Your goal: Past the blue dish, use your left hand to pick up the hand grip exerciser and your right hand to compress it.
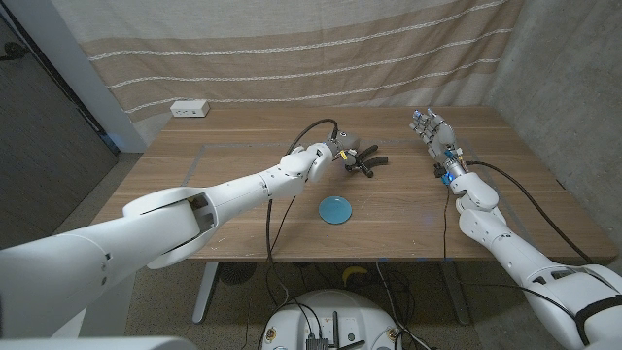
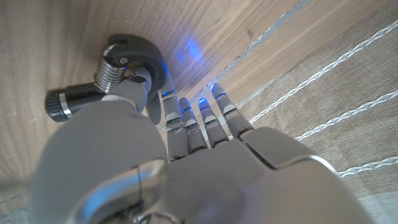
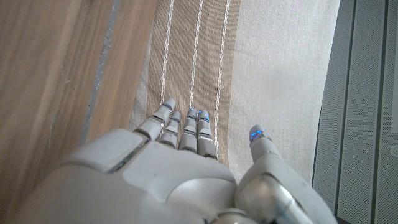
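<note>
1. The curtain (image 1: 292, 49) hangs behind the tabletop: beige woven cloth with thin pale stripes running across it, folded in soft waves.
2. The tabletop (image 1: 243, 156) is a rectangular slab of brown wood with a long straight grain; a faint pale line marks a rectangle on it, left of the blue dish.
3. The left arm (image 1: 194, 209), smooth white shell, reaches from the near left corner past the blue dish towards the far middle of the tabletop.
4. The right arm (image 1: 486, 224) is also a white shell and stretches along the right side, well to the right of the blue dish.
5. The left hand (image 1: 342, 151), grey with jointed fingers, sits just beyond the blue dish at the hand grip exerciser. In the left wrist view its fingers (image 2: 186, 124) reach down by the tool's handle, but whether they close on it I cannot tell.
6. The right hand (image 1: 432, 128) is raised far right of the blue dish, fingers straight and spread, holding nothing.
7. The hand grip exerciser (image 1: 367, 162) is at the left hand just past the blue dish: black rounded handles joined by a coiled metal spring (image 2: 109, 73).
8. The blue dish (image 1: 336, 209) is a small, flat, round plate, smooth and glossy.
9. A white box-shaped outlet (image 1: 190, 109) sits at the far left edge.
</note>
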